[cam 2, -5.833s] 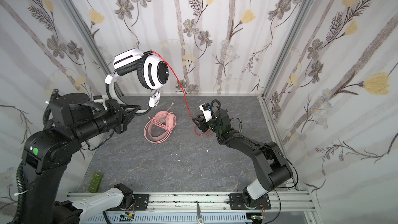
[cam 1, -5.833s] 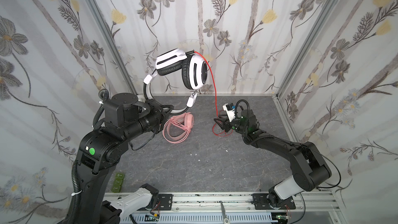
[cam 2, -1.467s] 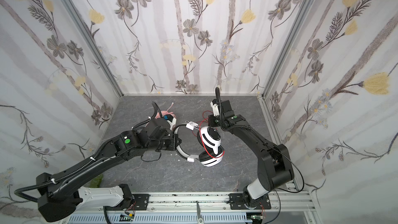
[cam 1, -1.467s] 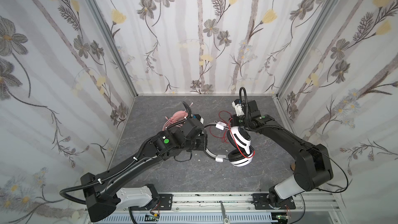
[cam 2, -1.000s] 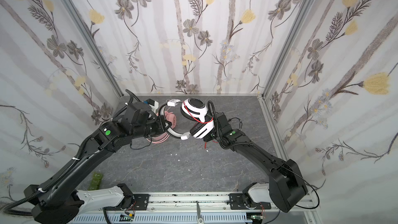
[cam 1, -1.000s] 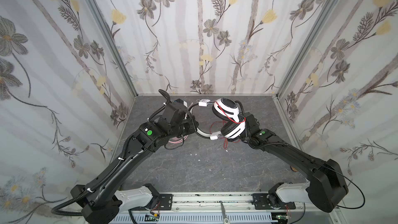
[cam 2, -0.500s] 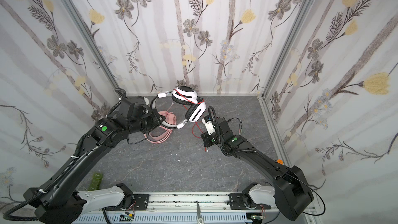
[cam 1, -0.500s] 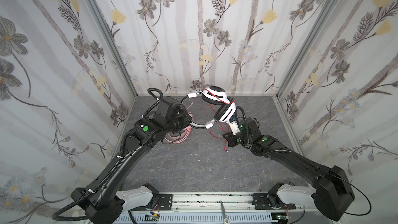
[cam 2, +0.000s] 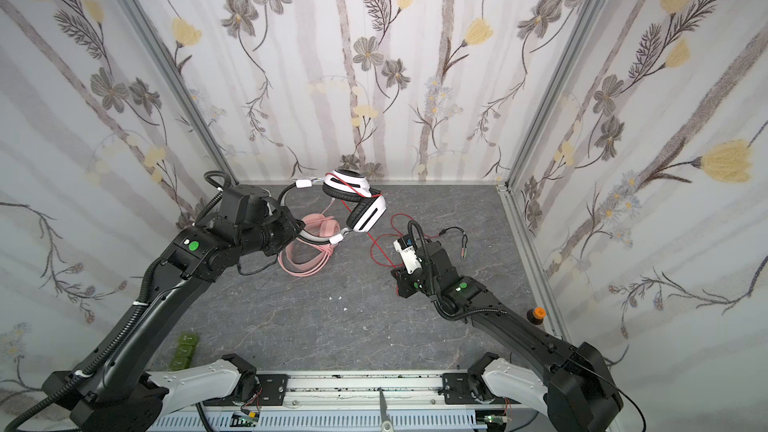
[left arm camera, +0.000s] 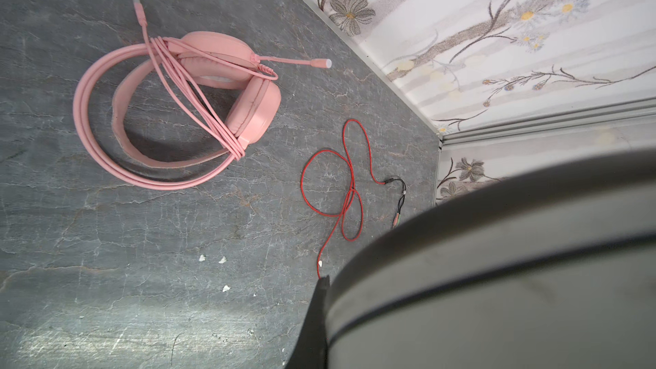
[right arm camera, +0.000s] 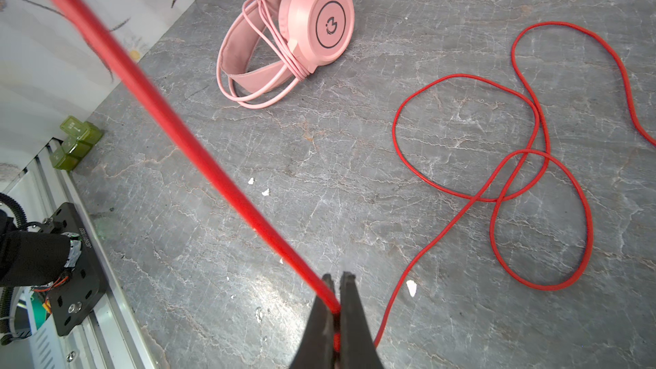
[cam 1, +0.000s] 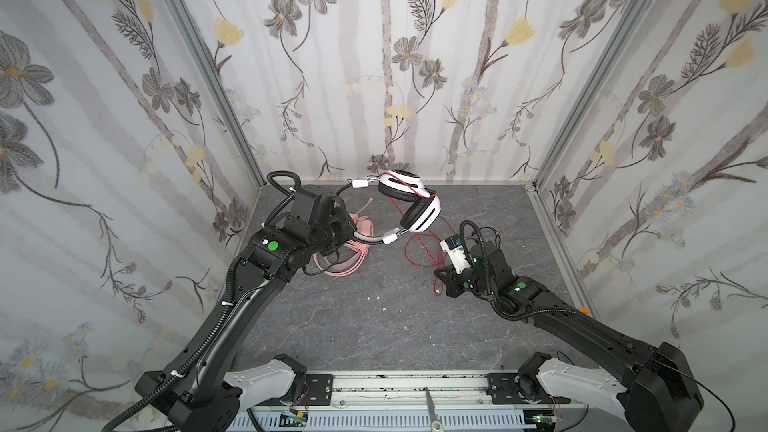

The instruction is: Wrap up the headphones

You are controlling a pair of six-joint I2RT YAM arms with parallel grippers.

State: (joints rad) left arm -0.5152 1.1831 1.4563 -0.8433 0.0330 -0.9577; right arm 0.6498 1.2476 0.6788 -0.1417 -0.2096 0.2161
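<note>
Where floral-papered walls (cam 1: pixel 457 56) box in a grey, veined stone-look tabletop (cam 1: pixel 365 326), the left gripper (cam 1: pixel 348 235) is clamped on the white-and-black headset (cam 1: pixel 417 211) by its headband, holding it aloft. The pink headset (right arm camera: pixel 316 26) (cord wound round it, ringed emblem on the smooth earcup) lies on the tabletop nearby. The right gripper (right arm camera: pixel 335 301) pinches the thin red cord (right arm camera: pixel 230 189) tight.

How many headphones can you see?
2. The pink headphones lie on the table, cord wrapped around them. The white-and-black headphones hang above the table, their headband held in the left gripper. I see no others hidden.
</note>
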